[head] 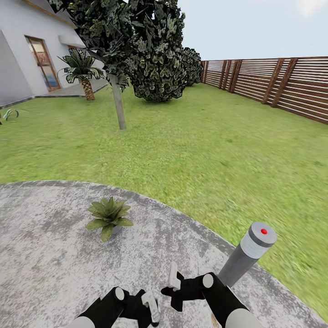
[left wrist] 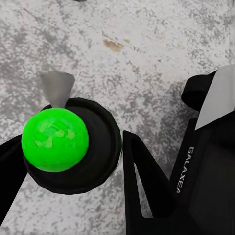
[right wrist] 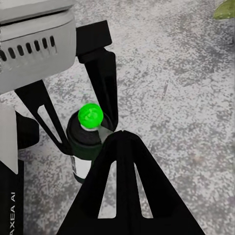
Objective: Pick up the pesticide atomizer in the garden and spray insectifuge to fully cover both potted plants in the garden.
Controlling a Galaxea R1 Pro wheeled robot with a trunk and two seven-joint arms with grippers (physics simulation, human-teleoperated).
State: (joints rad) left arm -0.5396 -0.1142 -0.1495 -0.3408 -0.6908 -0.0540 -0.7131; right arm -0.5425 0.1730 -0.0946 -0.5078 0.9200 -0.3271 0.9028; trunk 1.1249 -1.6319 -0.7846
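Pesticide atomizer (right wrist: 84, 147) is held in the left gripper's fingers. Right gripper (right wrist: 105, 132) jaws shut, beside it; left gripper (head: 152, 310) closed on it. Looks light, rigid, slick: we'd grip the dark body.

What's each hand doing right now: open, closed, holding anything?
Left hand: closed on the atomizer.
Right hand: closed, empty.

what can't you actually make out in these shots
- Potted plant: its pot, head view, is covered by its own leaves.
- Pesticide atomizer: its lower body, right wrist view, is behind a pincer finger.
- Left pincer: open or shut, head view, too small to tell.
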